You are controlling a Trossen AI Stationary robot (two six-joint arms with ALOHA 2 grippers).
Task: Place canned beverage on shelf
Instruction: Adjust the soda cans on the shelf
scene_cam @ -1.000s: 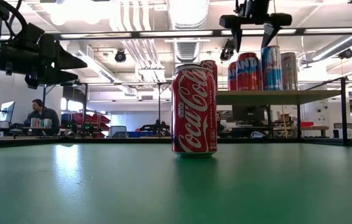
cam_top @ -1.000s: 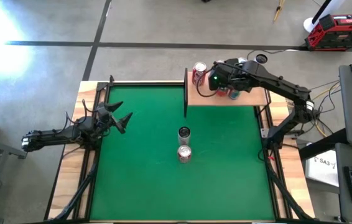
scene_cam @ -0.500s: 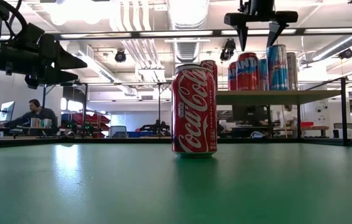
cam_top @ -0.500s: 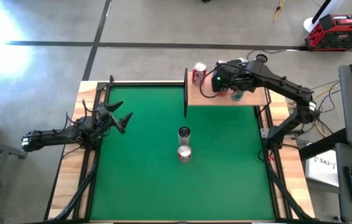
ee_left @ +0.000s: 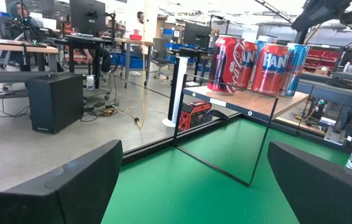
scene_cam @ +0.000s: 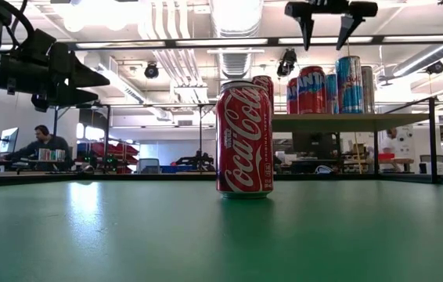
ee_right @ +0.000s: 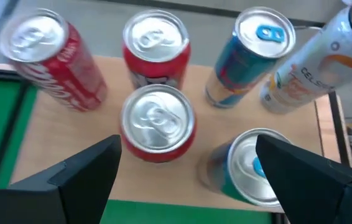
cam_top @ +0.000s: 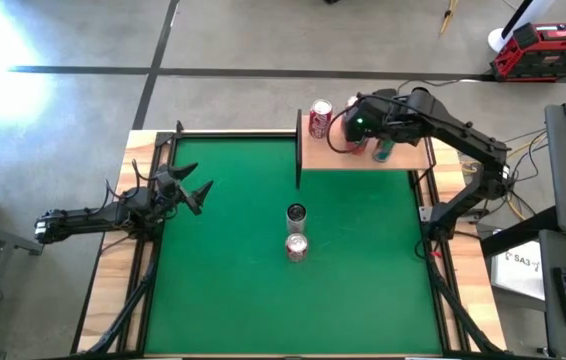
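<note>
The shelf is a tan board at the table's far right; its top carries several upright cans. Among them are a Coca-Cola can, two red cans, two blue cans and a white can. My right gripper hangs open just above these cans, touching none. Two more cans stand on the green table: one nearer, one behind it. The nearer is a Coca-Cola can. My left gripper waits open at the table's left side.
Thin dark frame rods hold the shelf up above the green felt. The table's wooden border carries dark frame posts along both sides. A red toolbox sits on the floor beyond the far right corner.
My right gripper has risen straight off the cans on the shelf and drawn a little toward the table's right edge, its fingers staying open. A blue can there has shifted a little to the right; the other cans have kept their places.
</note>
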